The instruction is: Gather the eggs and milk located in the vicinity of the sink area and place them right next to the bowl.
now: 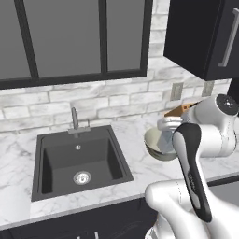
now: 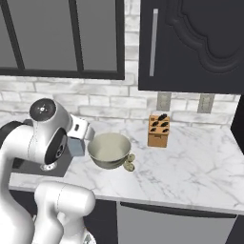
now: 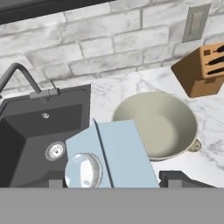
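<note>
Milk carton (image 3: 114,155) sits right under my camera, pinched between my fingers (image 3: 177,178), gabled top facing me. Just beyond it is the bowl (image 3: 158,123) on the marble table (image 3: 210,113), eggs (image 2: 129,163) touching its right side. Sink (image 3: 30,131) lies left, knife block (image 3: 202,70) farther back.

1. You are looking at a white marble counter (image 2: 190,162) running across the middle of the frame.
2. The bowl (image 2: 109,150) is sitting on it at centre, eggs (image 2: 128,163) touching its lower right.
3. A knife block (image 2: 159,130) is standing further right.
4. The sink (image 1: 79,161) is sitting sunk at left.
</note>
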Controlling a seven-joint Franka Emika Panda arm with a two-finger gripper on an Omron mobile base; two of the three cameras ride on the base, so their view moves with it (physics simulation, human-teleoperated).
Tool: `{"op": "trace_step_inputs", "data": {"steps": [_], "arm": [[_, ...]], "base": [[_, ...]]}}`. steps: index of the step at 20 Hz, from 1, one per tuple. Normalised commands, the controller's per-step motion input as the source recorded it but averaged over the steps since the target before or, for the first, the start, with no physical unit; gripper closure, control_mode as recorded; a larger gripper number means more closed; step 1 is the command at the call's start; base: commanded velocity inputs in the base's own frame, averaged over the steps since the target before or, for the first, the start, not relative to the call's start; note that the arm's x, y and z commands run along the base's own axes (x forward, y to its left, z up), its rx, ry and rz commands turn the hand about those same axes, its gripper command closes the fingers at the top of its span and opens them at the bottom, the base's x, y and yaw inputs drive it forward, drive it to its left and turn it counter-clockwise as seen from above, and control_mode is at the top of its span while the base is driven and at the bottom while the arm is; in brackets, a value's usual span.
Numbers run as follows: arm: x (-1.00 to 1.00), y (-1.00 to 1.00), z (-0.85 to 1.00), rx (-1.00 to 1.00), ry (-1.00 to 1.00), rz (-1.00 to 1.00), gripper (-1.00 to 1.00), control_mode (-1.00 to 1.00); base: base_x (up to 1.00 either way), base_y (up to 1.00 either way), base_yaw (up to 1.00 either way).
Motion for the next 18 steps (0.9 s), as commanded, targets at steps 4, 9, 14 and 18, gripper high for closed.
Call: {"op": "trace_step_inputs", "data": {"steps": [4, 9, 14, 18], "arm": [[0.05, 0.02, 0.00, 0.00, 0.00, 0.00, 1.00, -1.00], [0.00, 0.08, 0.00, 0.00, 0.00, 0.00, 1.00, -1.00], [-0.03, 0.08, 0.00, 0.00, 0.00, 0.00, 1.00, -1.00], [0.00, 0.09, 0.00, 0.00, 0.00, 0.00, 1.00, -1.00]], "base": [[0.00, 0.00, 0.00], [0.00, 0.00, 0.00], [0.00, 0.00, 0.00], [0.00, 0.00, 0.00]]}}
